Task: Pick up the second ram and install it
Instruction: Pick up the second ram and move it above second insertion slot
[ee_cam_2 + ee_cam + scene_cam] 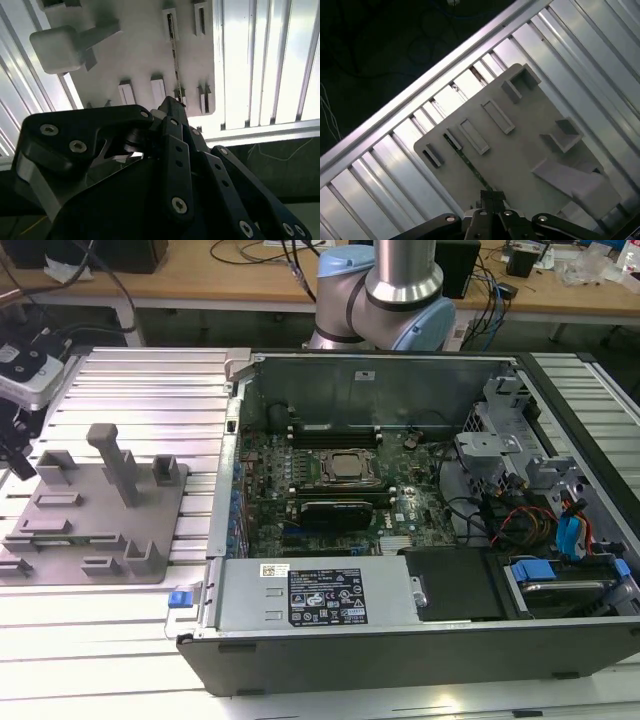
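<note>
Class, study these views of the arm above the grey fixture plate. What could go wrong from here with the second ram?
1. The end effector sits near one end of the thin second ram, not its middle; an off-centre hold might let it tilt or bind in the fixture.
2. The tall post on the fixture plate stands close by; a sideways move might strike it.

i log grey plastic fixture plate (108,532) on ribbed aluminium table (150,390); black metal computer case (400,665) at exterior view's right.
</note>
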`<state>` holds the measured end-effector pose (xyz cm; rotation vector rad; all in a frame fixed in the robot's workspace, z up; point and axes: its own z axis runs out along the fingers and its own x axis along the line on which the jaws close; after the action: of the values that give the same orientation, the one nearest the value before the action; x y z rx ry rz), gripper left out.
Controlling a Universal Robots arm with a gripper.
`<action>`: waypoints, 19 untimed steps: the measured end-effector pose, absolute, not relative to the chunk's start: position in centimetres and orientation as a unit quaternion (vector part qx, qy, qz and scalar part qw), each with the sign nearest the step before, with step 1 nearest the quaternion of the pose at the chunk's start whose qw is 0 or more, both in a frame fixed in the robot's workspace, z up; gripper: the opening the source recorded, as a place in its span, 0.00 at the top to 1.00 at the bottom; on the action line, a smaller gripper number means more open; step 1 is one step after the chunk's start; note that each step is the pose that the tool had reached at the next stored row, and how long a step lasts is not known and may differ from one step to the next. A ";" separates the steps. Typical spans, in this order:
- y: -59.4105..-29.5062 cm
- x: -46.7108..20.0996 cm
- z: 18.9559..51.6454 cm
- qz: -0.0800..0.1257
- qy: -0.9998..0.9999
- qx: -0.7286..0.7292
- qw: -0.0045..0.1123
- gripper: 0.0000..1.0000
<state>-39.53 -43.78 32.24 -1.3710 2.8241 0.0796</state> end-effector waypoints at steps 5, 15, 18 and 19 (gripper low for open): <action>-43.8 -39.5 32.0 0.025 0.858 -0.514 -0.002 0.92; -43.8 -39.5 31.4 0.025 0.786 -0.618 -0.005 0.92; -43.8 -39.5 30.8 0.025 0.770 -0.638 -0.005 0.92; -43.8 -39.5 30.7 0.025 0.765 -0.643 -0.006 0.92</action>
<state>-39.53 -43.78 30.71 -2.0271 2.4134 0.0780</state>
